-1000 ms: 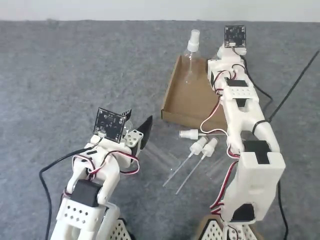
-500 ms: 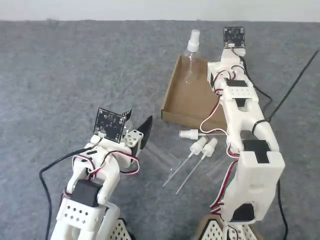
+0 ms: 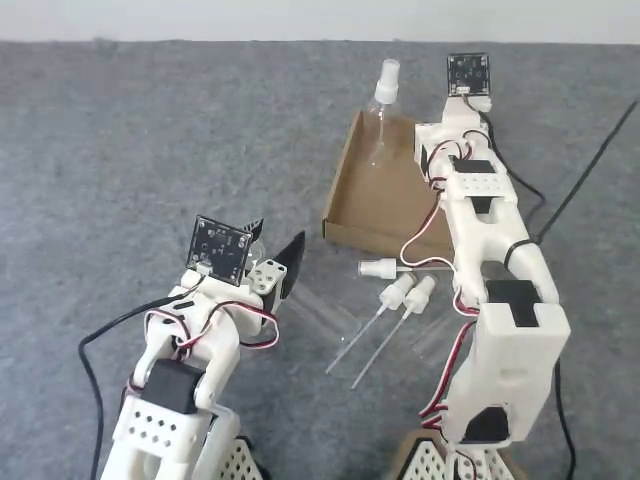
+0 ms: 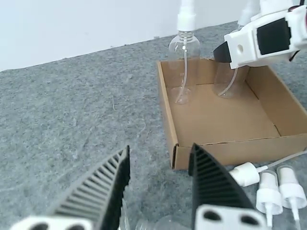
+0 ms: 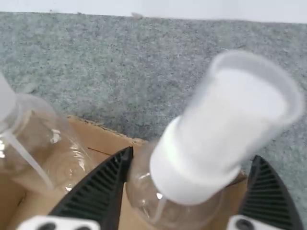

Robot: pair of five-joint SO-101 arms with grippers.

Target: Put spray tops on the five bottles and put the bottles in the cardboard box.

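3 spray tops [image 3: 400,285] lie loose on the mat between the 2 arms, just outside the near wall of the box. 1 lies crosswise and 2 lie side by side, their thin dip tubes trailing back toward the arm bases. Clear uncapped bottles [image 4: 160,223] lie on the mat directly under the left gripper [image 4: 159,149] (being transparent, they are too faint to count). The right arm [image 3: 490,230] stretches over one side of the box and hides that side wall in the high view. A black cable [image 3: 590,160] crosses the mat beyond it.

The surface is a grey felt mat [image 3: 150,130], and a plain white wall [image 4: 72,24] rises behind it.

The cardboard box [image 4: 168,115] is shallow and open-topped. 2 bottles with spray tops fitted stand upright along its far wall. The first bottle [image 4: 183,57] stands free in the far corner on the left arm's side. The second bottle [image 5: 182,206] stands just beside it, between the jaws of the right gripper [image 5: 191,160]. Those jaws are spread: 1 lies close against the bottle's shoulder and the other shows a gap, so the bottle is not clamped. The left gripper hangs over the mat, well apart from the box, with its jaws wide and nothing held.
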